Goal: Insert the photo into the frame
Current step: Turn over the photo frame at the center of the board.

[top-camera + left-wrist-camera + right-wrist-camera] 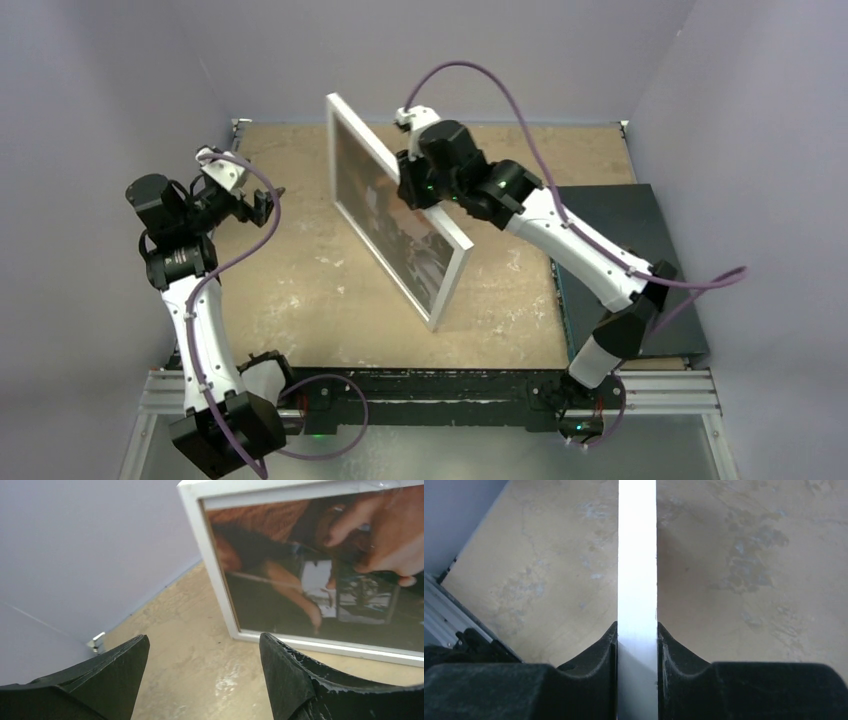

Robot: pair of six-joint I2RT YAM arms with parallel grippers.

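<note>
The white frame (447, 281) stands on its long edge, running diagonally across the middle of the board. Behind its front shows the photo (392, 212), dark with orange-brown and pale patches. My right gripper (408, 186) reaches over from the right and is shut on the frame's upper rail. In the right wrist view that white rail (637, 555) fills the gap of the right gripper (637, 631). My left gripper (268, 206) hangs open to the left, apart from the frame. In the left wrist view the frame's corner (209, 565) and the photo (300, 580) lie beyond the open left gripper (204, 646).
The tan board (300, 290) carries the frame. A dark flat mat (625, 225) lies at the right, under the right arm. Pale purple walls close in the left, back and right sides. A metal rail (450, 395) runs along the near edge.
</note>
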